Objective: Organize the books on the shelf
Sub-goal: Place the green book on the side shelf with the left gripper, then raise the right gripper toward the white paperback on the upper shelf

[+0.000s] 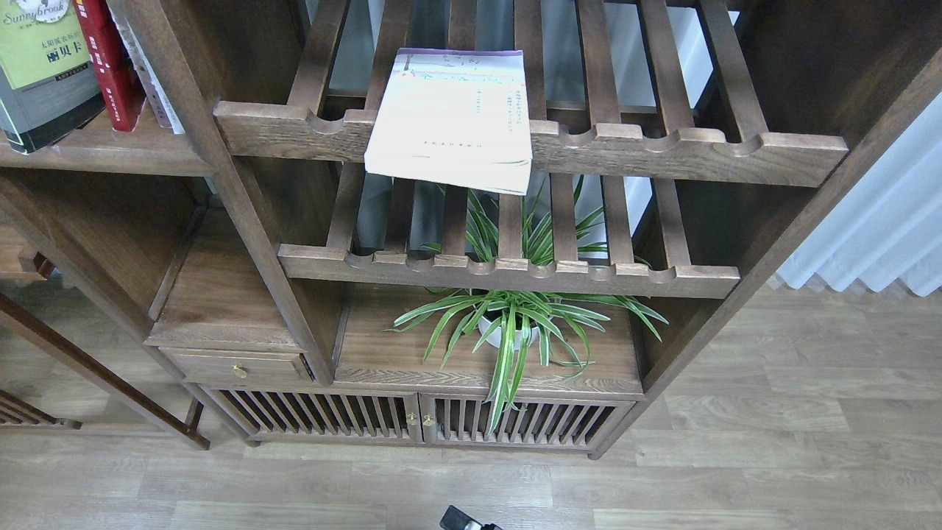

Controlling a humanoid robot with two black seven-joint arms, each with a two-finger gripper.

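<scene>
The thick black-and-yellow-green book stands at the far left on the dark plank shelf, cut off by the left edge of the view. Its lower corner reaches the shelf's rounded front edge. The red paperback stands upright just right of it, touching it. The thin white book with a purple top strip lies flat on the upper slatted rack, and its near edge overhangs the notched rail. The left gripper does not show. Whatever holds the black-and-yellow-green book is out of view.
A pale thin book leans right of the red one, against the upright post. A lower slatted rack sits above a potted spider plant. A small black part of the right gripper pokes in at the bottom edge.
</scene>
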